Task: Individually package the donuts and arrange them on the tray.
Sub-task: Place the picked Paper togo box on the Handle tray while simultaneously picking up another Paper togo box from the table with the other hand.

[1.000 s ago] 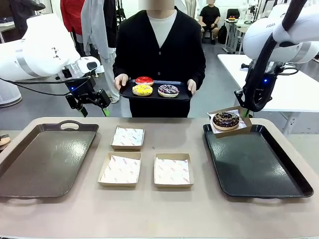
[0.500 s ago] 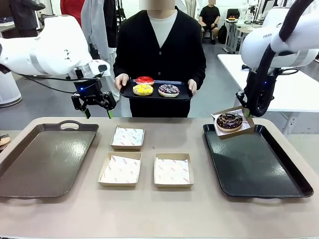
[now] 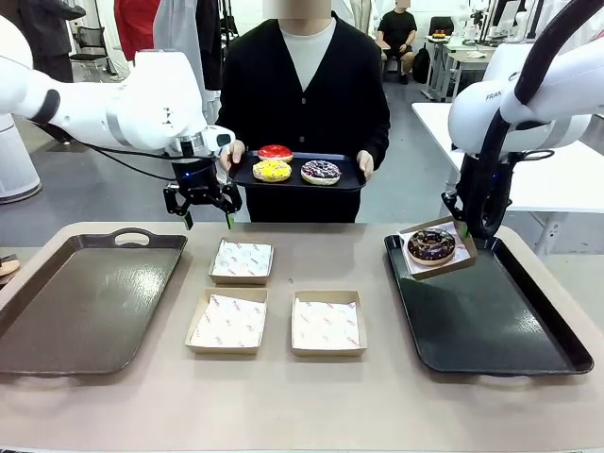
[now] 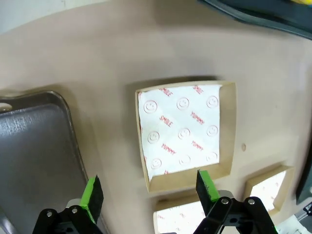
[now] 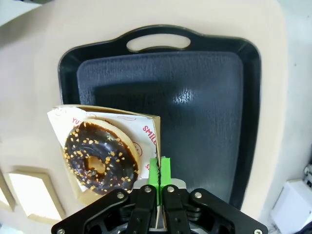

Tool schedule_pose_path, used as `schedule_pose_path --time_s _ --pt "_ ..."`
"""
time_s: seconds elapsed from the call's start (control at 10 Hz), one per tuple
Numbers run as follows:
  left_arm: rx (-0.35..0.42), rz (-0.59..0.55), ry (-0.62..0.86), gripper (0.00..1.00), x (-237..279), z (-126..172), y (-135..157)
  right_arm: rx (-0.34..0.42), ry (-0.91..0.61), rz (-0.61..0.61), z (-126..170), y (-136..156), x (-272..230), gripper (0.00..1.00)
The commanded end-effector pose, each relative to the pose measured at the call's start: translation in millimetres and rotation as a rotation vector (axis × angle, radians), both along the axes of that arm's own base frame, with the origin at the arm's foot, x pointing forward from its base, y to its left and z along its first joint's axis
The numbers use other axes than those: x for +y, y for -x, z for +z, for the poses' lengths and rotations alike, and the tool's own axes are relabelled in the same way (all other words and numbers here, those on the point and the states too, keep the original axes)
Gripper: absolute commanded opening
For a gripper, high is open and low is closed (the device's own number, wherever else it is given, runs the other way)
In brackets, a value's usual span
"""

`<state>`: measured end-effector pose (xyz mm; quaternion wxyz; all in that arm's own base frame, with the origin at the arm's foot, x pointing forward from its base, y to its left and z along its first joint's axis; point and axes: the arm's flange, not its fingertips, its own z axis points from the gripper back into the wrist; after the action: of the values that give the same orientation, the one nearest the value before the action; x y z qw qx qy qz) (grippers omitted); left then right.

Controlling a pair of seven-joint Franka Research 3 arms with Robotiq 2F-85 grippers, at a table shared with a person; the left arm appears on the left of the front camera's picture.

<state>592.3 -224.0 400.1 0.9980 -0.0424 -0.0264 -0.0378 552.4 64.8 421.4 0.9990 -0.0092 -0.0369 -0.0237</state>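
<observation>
Chocolate donut (image 3: 431, 245) flat in tilted box (image 3: 442, 271)

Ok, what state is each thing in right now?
left claw: open, empty.
right claw: shut on the box rim.
box: held tilted at the black tray's corner.
chocolate donut: boxed.
table boxes: three, paper-lined, unfilled.
red donut, yellow donut, drizzled donut: unboxed on the person's tray.

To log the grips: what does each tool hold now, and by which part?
The right tool pinches the box with the chocolate donut by one side wall. The left tool is open and holds nothing.
</observation>
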Motion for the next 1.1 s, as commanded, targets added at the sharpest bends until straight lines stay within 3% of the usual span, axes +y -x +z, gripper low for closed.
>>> schedule_pose_path --time_s 0.0,0.5,1.0 --pt "-0.033 0.027 -0.048 1.0 -6 -15 -13 -0.027 -0.01 -0.003 -7 -4 1 0.01" --pt "-0.05 0.006 -0.086 1.0 -4 -43 -16 0.014 -0.016 -0.017 -21 -18 10 0.01" --pt "-0.051 -0.035 -0.083 1.0 -8 -47 -17 0.059 -0.021 -0.046 -28 -41 11 0.01"
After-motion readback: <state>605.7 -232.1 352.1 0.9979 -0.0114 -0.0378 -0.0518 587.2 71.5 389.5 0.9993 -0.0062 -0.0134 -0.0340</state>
